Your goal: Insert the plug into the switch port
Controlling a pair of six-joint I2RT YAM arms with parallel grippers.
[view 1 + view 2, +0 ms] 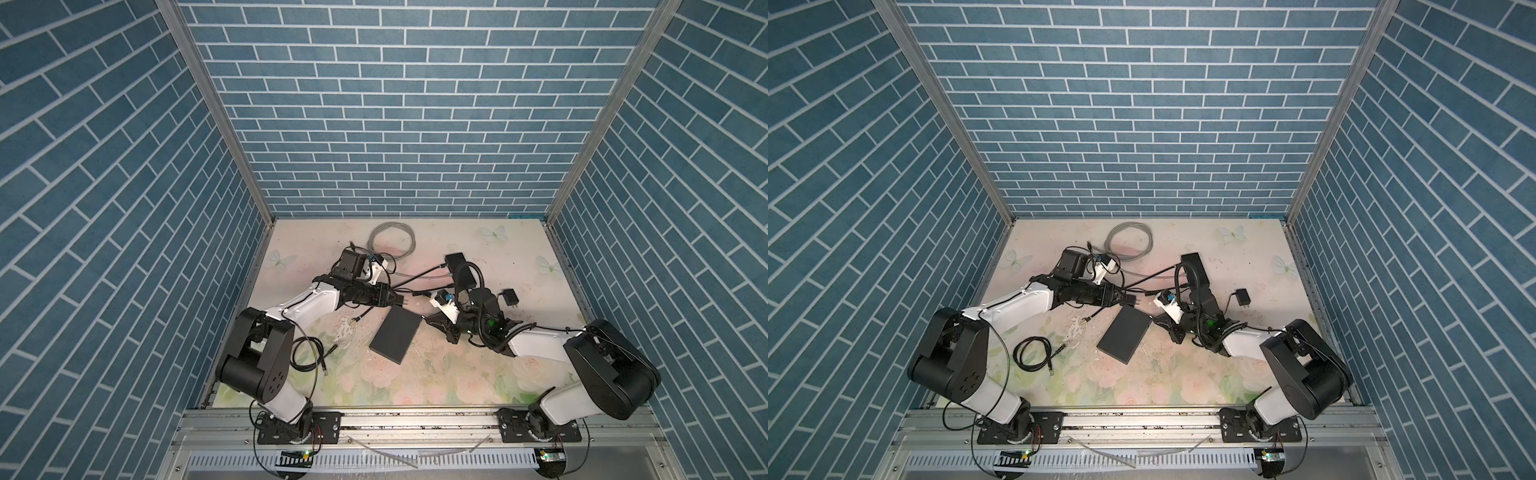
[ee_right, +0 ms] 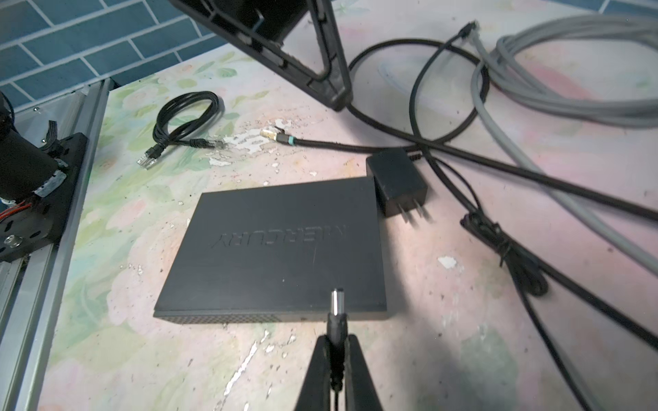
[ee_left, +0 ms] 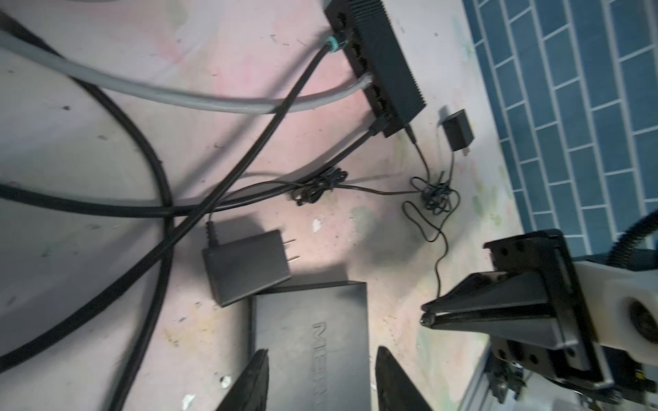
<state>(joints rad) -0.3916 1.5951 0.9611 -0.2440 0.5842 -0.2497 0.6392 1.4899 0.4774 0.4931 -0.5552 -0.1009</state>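
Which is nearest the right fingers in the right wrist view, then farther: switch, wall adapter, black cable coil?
1. switch: just ahead of right fingers.
2. wall adapter: at switch's far corner.
3. black cable coil: farthest, near left arm's base.

The switch (image 2: 277,245) is showing a matt plastic casing. The plug (image 2: 336,300) is gleaming at its smooth metal tip. At the switch's nine o'clock, the printed covering of the table (image 1: 436,374) is flaking and rough. At six o'clock, the rail (image 1: 415,419) is showing brushed metal.
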